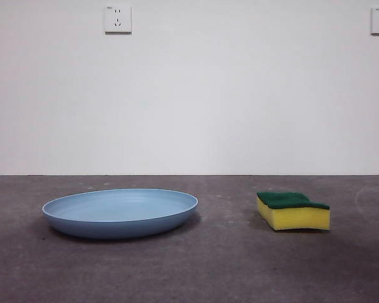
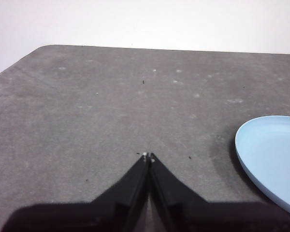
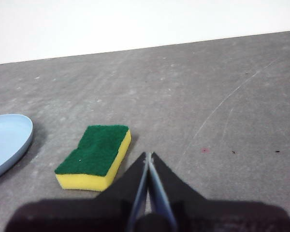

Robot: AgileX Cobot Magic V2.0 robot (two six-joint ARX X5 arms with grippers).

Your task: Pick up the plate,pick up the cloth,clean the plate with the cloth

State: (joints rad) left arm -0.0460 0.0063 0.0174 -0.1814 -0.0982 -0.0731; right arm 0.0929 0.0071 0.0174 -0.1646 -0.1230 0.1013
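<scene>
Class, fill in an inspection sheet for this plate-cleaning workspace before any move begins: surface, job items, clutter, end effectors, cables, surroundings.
Surface: dark grey table, scuffed, pale specks.
Job items: light-blue plate lying flat, upright, empty; yellow sponge, green scouring face up, apart from the plate.
Clutter: nothing seen.
End effectors: left end effector shut, above bare table beside the plate, holding nothing; right end effector shut, near the sponge, not touching it.
Cables: nothing seen.
Surroundings: white wall with two power sockets.
</scene>
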